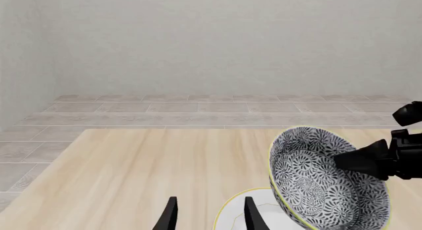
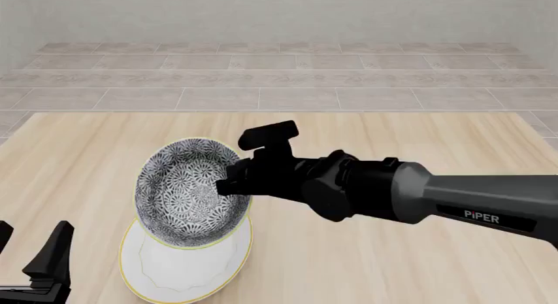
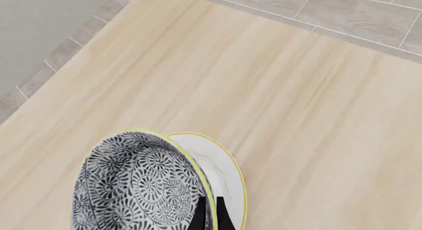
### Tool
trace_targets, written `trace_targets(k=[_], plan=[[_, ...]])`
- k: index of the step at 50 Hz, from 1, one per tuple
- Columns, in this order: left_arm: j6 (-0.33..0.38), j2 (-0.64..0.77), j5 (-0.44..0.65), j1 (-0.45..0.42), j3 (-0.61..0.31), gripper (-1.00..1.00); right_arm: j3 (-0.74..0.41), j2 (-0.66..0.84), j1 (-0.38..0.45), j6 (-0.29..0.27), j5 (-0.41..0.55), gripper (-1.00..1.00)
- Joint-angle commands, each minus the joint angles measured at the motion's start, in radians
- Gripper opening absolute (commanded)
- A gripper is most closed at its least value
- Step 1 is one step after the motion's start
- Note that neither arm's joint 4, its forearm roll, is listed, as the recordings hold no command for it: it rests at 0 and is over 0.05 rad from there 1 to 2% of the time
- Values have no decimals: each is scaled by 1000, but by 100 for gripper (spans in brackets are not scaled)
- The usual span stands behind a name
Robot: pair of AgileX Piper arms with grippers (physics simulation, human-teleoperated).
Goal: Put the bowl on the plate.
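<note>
Left claw point(image 2: 31, 261) at lower left of the front view — fingers spread, holding nothing. Right claw point(image 2: 229, 180) pinches the rim of the bowl point(image 2: 187, 196), tilted over the plate point(image 2: 179, 268) — contact unclear.

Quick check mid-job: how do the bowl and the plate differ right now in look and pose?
The bowl is deep, with a dense grey-and-white floral pattern inside; the plate is flat and plain white. The bowl is tilted steeply, its opening facing the front camera, with the right gripper shut on its rim; the plate lies flat on the table, ungripped. The bowl looks slightly narrower than the plate. Both are round with a thin yellow rim.
</note>
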Motion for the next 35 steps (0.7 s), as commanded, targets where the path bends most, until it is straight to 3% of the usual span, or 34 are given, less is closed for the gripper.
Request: trace_targets(k=[1,35], plan=[[0,0,0,0,0,100,-5,11,2,8,-11,-100],[0,0,0,0,0,100,13,64,31,22,-41,-100]])
